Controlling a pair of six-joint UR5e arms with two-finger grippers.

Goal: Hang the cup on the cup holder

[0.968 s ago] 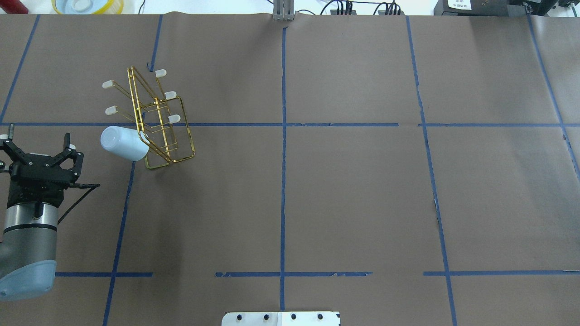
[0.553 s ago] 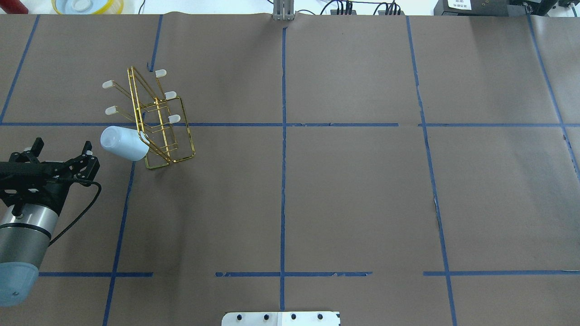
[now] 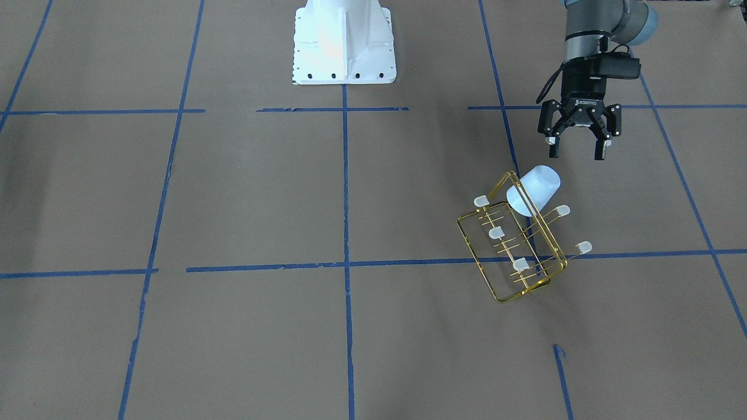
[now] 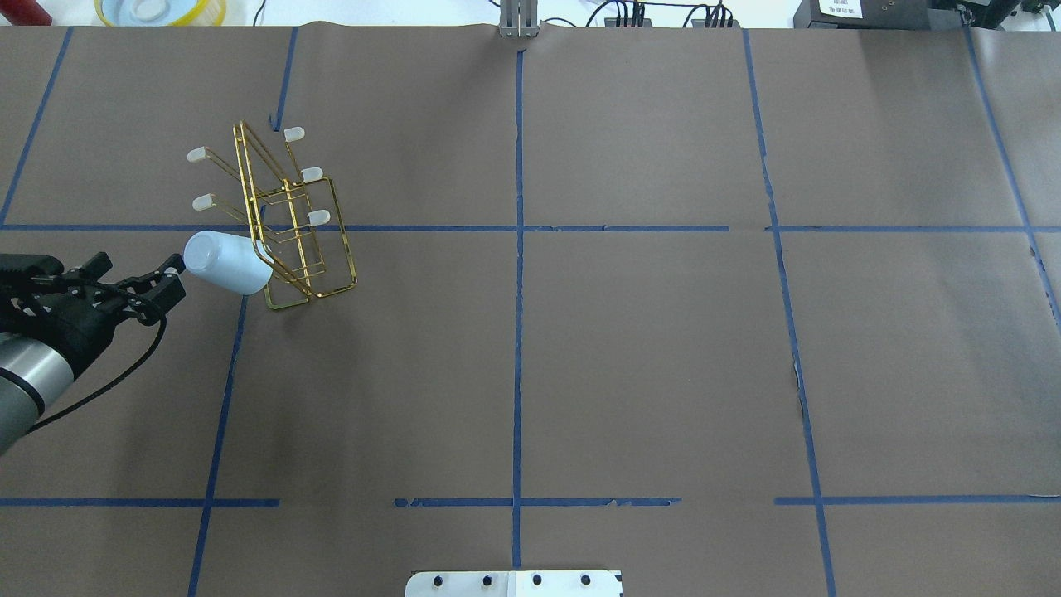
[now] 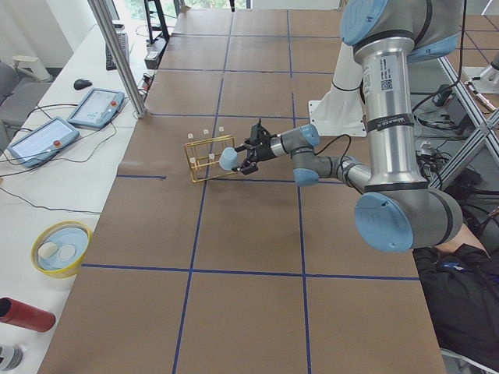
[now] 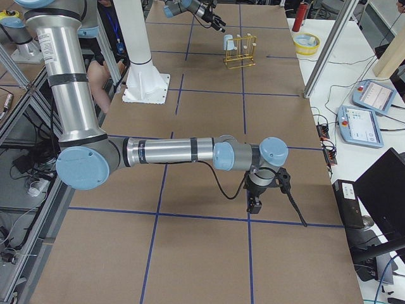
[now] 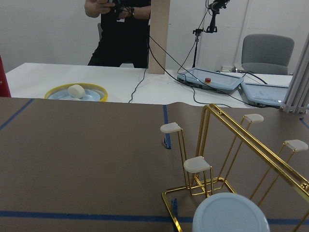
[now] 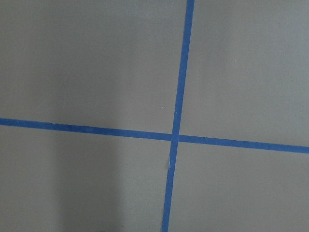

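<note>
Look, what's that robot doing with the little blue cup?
The robot's left gripper is open and empty, just beside the cup. The cup sits tilted, mouth-down, over one prong of the gold cup holder, so it looks hung already. The right arm is far away from them.

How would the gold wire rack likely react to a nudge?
It is thin open wire, so the rack is probably light and slides easily. The cup hangs on one end prong, so it may tip that way.
</note>
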